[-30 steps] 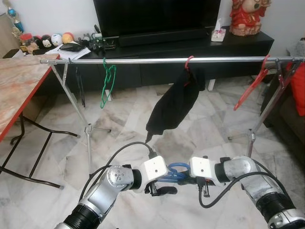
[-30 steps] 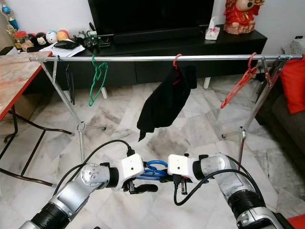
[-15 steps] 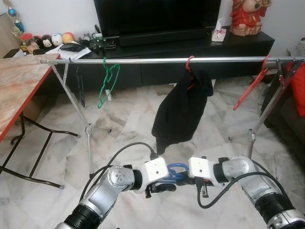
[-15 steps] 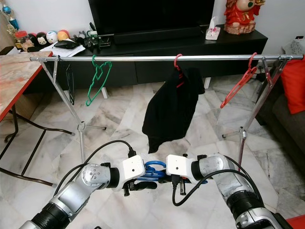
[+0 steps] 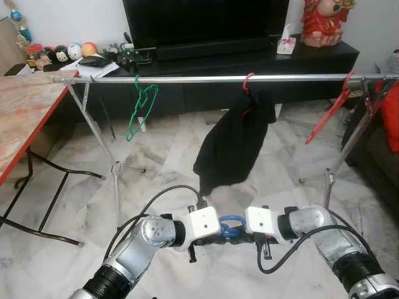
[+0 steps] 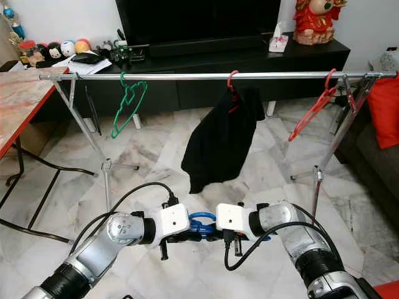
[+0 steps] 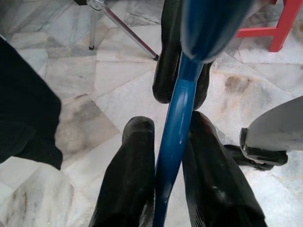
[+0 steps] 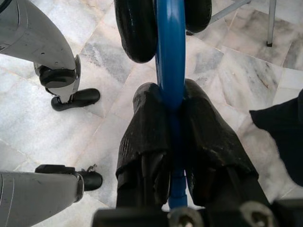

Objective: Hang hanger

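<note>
Both grippers are clamped on the blue hanger, held low in front of the robot, well below the rail. Left gripper has its fingers pinched on the blue bar, and the right gripper is squeezed on the same bar from the opposite side, fingertips nearly meeting. Risk: with two grips this close on one thin bar, any mismatch as the arms lift could twist the hanger or let it slip; releasing one side may let it pivot in the other. Hook direction is hard to read from here, probably facing up toward the rail. The free rail span between the green hanger and the red hanger with the black garment looks like the safest target; drifting right risks snagging the cloth. Versus 0.5 s ago: wrists sit slightly closer together, the garment has swung left, and the green hanger has shifted slightly.
</note>
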Motion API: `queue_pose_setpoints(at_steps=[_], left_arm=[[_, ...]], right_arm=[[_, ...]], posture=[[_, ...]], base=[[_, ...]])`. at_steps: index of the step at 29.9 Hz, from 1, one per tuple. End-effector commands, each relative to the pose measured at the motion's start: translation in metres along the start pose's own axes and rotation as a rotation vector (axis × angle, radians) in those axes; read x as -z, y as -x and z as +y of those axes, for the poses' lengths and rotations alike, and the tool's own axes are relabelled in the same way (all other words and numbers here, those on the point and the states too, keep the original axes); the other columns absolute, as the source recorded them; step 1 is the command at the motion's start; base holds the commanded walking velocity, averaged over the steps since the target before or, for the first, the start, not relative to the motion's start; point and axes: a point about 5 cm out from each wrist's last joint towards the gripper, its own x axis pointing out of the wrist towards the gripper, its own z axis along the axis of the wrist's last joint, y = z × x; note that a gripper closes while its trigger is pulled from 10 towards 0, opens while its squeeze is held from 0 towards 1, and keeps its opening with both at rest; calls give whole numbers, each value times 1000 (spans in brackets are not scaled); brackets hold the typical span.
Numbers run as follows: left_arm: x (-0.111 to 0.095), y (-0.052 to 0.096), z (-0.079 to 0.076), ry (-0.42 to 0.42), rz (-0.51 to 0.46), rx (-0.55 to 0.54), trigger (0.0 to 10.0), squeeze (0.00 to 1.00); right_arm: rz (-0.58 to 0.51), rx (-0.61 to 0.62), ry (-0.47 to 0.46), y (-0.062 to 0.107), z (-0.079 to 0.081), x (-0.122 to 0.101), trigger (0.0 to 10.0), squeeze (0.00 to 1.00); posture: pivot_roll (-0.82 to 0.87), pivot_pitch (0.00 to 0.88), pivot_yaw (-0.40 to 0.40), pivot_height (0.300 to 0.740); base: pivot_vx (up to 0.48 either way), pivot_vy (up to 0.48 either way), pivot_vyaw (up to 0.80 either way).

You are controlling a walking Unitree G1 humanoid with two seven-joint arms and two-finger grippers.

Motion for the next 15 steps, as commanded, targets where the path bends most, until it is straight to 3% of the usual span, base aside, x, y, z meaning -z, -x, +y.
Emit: queue_pose_setpoints(at_steps=[1,7,8,10,11,15], left_arm=[[7,-4,-9,5,30,47,0,0],[7,-4,-8,-4,35,44,0,0],[7,-4,-8,-7,34,42,0,0],[7,-4,-8,-8,34,41,0,0],[7,-4,-8,-10,35,40,0,0],[7,-4,-8,-13,35,39,0,0]], right_arm=[[-54,43,23,1,-9,-13,10000,0],[-63,43,18,0,-9,-14,10000,0],[-66,43,13,0,-9,-14,10000,200],[-67,43,11,0,-9,-14,10000,200],[-71,32,7,0,-8,-15,10000,1000],[-77,16,1,-1,-7,-15,10000,1000]], posture=[[-147,0,79,740],[-146,0,79,740],[-146,0,79,740],[-146,0,79,740],[-145,0,78,740],[-145,0,78,740]], base=[[0,0,0],[0,0,0],[0,0,0],[0,0,0],[0,0,0],[0,0,0]])
